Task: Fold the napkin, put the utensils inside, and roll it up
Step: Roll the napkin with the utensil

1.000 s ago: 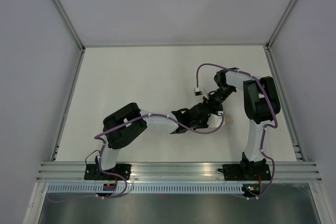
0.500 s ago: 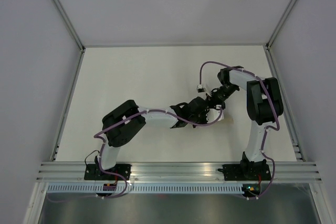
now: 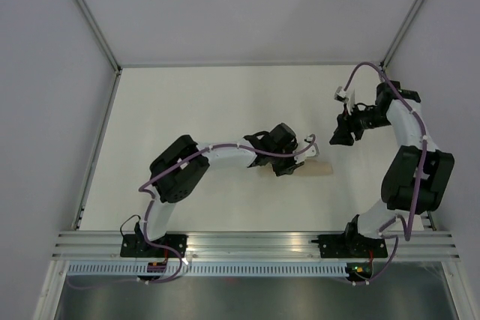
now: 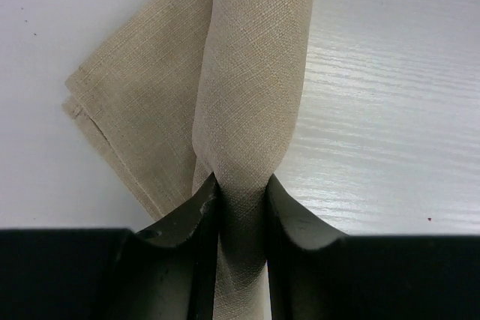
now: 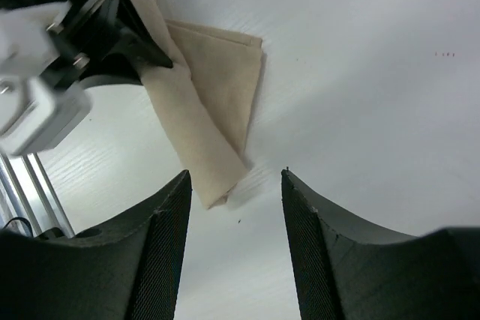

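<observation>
The beige napkin (image 3: 313,169) lies rolled into a narrow tube on the white table, with a flat folded flap beside it (image 4: 139,103). My left gripper (image 3: 286,160) is shut on the middle of the roll (image 4: 251,95), which runs away from the fingers. My right gripper (image 3: 341,134) is open and empty, raised well to the right of the napkin; the right wrist view shows the roll (image 5: 191,125) and the left gripper (image 5: 105,28) ahead of its fingers (image 5: 161,260). No utensils are visible; whether any are inside the roll cannot be told.
The white table (image 3: 195,110) is bounded by an aluminium frame with grey side walls. A metal rail (image 3: 255,241) runs along the near edge by the arm bases.
My right arm has let go and swung up and to the right, away from the napkin. My left gripper has stayed in place and keeps its hold on the roll.
</observation>
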